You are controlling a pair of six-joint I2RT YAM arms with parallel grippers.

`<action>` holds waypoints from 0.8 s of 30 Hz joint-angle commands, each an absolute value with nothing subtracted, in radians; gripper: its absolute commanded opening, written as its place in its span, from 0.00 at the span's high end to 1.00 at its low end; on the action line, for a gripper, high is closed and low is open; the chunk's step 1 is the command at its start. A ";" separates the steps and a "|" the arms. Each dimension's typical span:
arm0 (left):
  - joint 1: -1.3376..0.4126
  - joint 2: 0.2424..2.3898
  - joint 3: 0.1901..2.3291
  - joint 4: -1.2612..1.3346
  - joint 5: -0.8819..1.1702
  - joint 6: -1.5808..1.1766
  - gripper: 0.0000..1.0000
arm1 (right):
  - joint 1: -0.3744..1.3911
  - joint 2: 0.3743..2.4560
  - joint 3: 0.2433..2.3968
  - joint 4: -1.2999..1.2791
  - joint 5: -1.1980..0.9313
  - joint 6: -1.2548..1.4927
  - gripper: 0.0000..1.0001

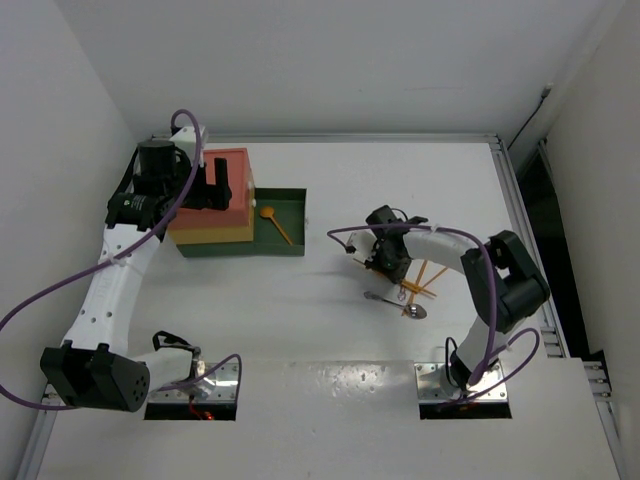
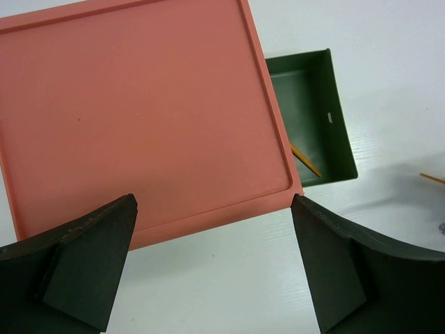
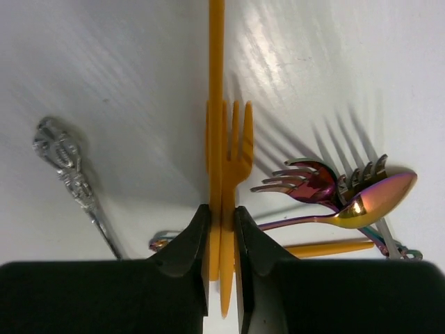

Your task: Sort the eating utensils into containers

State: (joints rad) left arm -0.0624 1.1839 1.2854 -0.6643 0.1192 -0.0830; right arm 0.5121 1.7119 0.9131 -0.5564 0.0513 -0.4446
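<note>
Right end effector (image 3: 221, 216) is pinched nearly shut on a thin orange plastic fork (image 3: 238, 146) at the white desk's (image 1: 330, 335) 3 o'clock. Left end effector (image 2: 213, 203) gapes wide and empty above the red-orange-topped drawer block (image 2: 139, 104) at 10 o'clock.

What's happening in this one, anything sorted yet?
The right fingers are pinched on an orange fork in the pile on the table. The left fingers hang open over the red top of the drawers. The green drawer is pulled out with one orange spoon in it. A silver spoon and purple utensils lie unsorted by the fork.
</note>
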 commanded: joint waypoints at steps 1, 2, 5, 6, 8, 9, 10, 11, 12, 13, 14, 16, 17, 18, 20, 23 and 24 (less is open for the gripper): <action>-0.063 1.181 1.279 -0.649 0.118 -0.077 0.00 | 0.520 1.671 0.998 -0.658 -0.026 -0.439 0.97; -0.063 1.181 1.279 -0.649 0.109 -0.077 0.00 | 0.520 1.671 1.017 -0.682 -0.041 -0.439 0.97; -0.063 1.172 1.279 -0.649 0.109 -0.077 0.00 | 0.529 1.632 1.098 -0.756 -0.086 -0.439 1.00; -0.063 1.172 1.279 -0.649 0.109 -0.077 0.00 | 0.538 1.632 1.123 -0.774 -0.100 -0.439 1.00; -0.063 1.172 1.279 -0.649 0.109 -0.077 0.00 | 0.548 1.632 1.208 -0.824 -0.144 -0.427 1.00; -0.063 1.172 1.279 -0.649 0.109 -0.077 0.00 | 0.557 1.632 1.239 -0.834 -0.159 -0.417 1.00; -0.063 1.172 1.279 -0.649 0.109 -0.077 0.00 | 0.557 1.652 1.309 -0.859 -0.194 -0.394 1.00; -0.063 1.181 1.279 -0.649 0.109 -0.077 0.00 | 0.557 1.687 1.349 -0.870 -0.216 -0.382 1.00; -0.063 1.181 1.279 -0.649 0.109 -0.077 0.00 | 0.566 1.707 1.426 -0.870 -0.256 -0.365 1.00; -0.063 1.181 1.279 -0.649 0.109 -0.077 0.00 | 0.566 1.729 1.466 -0.870 -0.276 -0.324 1.00; -0.063 1.181 1.279 -0.649 0.109 -0.077 0.00 | 0.577 1.752 1.504 -0.859 -0.293 -0.298 1.00; -0.063 1.190 1.279 -0.649 0.109 -0.086 0.00 | 0.586 1.843 1.642 -0.836 -0.345 -0.234 1.00; -0.063 1.190 1.279 -0.638 0.109 -0.086 0.00 | 0.595 1.882 1.698 -0.819 -0.379 -0.154 1.00; -0.063 1.190 1.279 -0.638 0.109 -0.086 0.00 | 0.604 1.966 1.814 -0.819 -0.397 -0.112 1.00; -0.063 1.200 1.279 -0.638 0.109 -0.097 0.00 | 0.614 2.061 2.005 -0.808 -0.419 0.016 1.00; -0.054 1.200 1.289 -0.638 0.088 -0.106 0.00 | 0.624 2.224 2.167 -0.810 -0.449 0.134 1.00; -0.054 1.200 1.289 -0.638 0.078 -0.106 0.00 | 0.624 2.224 2.152 -0.778 -0.440 0.155 1.00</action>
State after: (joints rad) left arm -0.0620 1.2045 1.2842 -0.6640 0.1028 -0.0902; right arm 0.6128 2.1662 2.0979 -0.8036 -0.3801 -0.0303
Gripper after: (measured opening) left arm 0.995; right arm 0.064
